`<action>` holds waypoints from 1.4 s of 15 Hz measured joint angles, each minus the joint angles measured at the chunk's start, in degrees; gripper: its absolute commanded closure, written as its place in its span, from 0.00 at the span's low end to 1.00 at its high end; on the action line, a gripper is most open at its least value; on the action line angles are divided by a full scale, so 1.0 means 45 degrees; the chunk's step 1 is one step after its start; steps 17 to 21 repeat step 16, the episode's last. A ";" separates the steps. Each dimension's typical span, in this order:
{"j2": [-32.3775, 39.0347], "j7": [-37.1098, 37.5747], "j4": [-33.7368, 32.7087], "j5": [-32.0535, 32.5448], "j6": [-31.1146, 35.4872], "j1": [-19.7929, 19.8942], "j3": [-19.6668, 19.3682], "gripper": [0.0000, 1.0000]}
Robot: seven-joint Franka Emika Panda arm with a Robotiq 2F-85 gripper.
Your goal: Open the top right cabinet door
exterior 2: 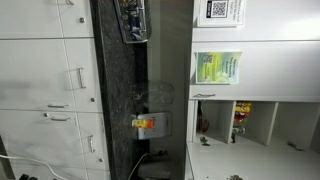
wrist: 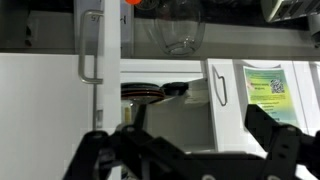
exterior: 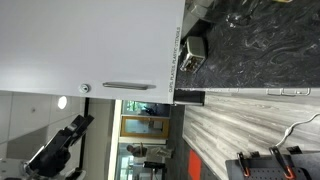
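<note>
Cropped but readable
The flat light grey-white cabinet door [exterior: 80, 40] runs off the top and left edges; print on its narrow edge label strip [exterior: 177, 52] is small but readable.

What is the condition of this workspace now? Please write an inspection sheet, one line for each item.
Surface: dark marbled counter, no spill seen.
Job's things: large light grey-white cabinet door with slim silver bar handle and small round lock; in the wrist view it seems swung open, with what looks like stacked dishes inside.
Clutter: silver toaster-like box and clear glass on the counter.
Tool: black two-finger tool, open, empty, not touching the handle.
Cables: thin white cable over the wood-grain striped floor.
Surroundings: white drawer fronts, green poster, QR-code sheet on upper doors.
</note>
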State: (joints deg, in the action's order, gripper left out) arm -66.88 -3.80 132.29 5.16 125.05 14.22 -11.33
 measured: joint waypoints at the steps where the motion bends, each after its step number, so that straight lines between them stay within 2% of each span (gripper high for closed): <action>1: 0.0127 -0.0006 0.0126 0.0016 0.0056 -0.0244 0.0092 0.00; 5: 0.1238 -0.0071 0.0288 0.0046 0.0633 -0.1216 0.0347 0.00; 8: 0.2406 -0.0115 0.0260 0.0179 0.1474 -0.1604 0.0521 0.00; 13: 0.3890 -0.0354 0.0089 0.0382 0.2246 -0.1641 0.0659 0.00; 21: 0.3962 -0.0356 -0.0002 0.0403 0.2250 -0.1641 0.0660 0.00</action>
